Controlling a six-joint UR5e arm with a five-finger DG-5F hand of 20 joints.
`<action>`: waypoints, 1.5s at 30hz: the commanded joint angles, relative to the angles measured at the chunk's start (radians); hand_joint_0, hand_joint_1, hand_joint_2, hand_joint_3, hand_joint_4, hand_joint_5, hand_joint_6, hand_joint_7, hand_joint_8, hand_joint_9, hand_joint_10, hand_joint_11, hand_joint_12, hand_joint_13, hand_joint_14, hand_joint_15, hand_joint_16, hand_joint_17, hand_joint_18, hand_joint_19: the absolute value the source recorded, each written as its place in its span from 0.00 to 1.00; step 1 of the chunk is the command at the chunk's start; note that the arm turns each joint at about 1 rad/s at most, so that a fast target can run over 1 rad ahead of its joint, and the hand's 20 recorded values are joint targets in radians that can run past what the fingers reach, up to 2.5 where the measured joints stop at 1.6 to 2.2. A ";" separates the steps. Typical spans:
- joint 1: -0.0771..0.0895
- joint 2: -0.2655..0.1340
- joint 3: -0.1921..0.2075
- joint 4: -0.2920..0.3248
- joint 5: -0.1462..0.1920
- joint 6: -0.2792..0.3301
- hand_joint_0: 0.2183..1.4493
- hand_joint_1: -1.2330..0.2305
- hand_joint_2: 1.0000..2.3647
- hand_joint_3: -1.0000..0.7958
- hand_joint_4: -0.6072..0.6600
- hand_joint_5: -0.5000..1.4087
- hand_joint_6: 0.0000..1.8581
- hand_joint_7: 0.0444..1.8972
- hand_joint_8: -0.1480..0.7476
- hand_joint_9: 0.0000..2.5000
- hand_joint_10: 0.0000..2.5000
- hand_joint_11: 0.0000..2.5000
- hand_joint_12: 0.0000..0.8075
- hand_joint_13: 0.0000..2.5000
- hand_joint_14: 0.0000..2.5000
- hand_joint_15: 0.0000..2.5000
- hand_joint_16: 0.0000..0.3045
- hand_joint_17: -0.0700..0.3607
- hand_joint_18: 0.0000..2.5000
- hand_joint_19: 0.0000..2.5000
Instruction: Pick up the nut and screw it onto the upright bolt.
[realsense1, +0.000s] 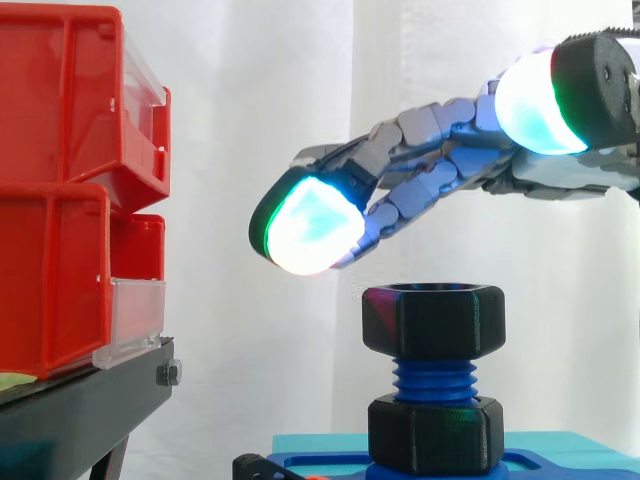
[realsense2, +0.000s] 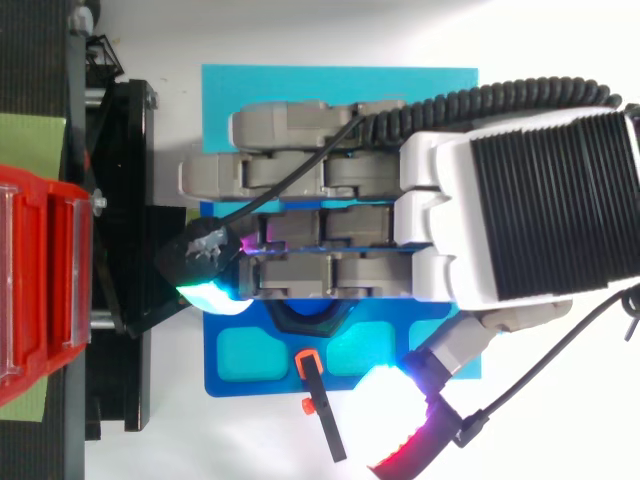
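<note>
A black hex nut (realsense1: 433, 320) sits on top of the upright blue bolt (realsense1: 433, 381), level, with a few threads bare beneath it. A second black hex piece (realsense1: 435, 432) sits at the bolt's foot on the blue base (realsense1: 320, 465). My hand (realsense1: 440, 160) hovers just above the nut with bent fingers, holding nothing. One glowing fingertip pad (realsense1: 310, 230) hangs up and to the left of the nut, clear of it. From above, my hand (realsense2: 520, 200) covers the bolt, and only an edge of the nut (realsense2: 312, 322) peeks out below the fingers.
Stacked red bins (realsense1: 60, 190) stand on a black stand (realsense1: 80, 405) to the left of the bolt. The blue base (realsense2: 250, 360) rests on a cyan plate (realsense2: 330, 85). A small black lever with an orange tip (realsense2: 315, 390) lies at the base's near edge.
</note>
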 joint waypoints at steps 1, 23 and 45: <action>0.000 -0.026 0.000 0.012 -0.003 0.014 0.23 0.87 0.00 0.28 0.60 0.18 0.27 0.30 0.35 0.09 0.00 0.00 0.40 0.00 0.00 0.00 0.13 0.37 0.00 0.00; -0.002 -0.032 0.000 0.030 -0.011 0.039 0.24 0.82 0.00 0.28 0.66 0.21 0.27 0.52 0.41 0.14 0.00 0.00 0.40 0.04 0.00 0.00 0.12 0.36 0.00 0.00; -0.038 -0.030 0.000 0.021 -0.067 0.037 0.27 0.71 0.00 0.28 0.60 0.28 0.28 0.78 0.46 0.39 0.00 0.00 0.24 0.27 0.00 0.00 0.04 0.23 0.12 0.00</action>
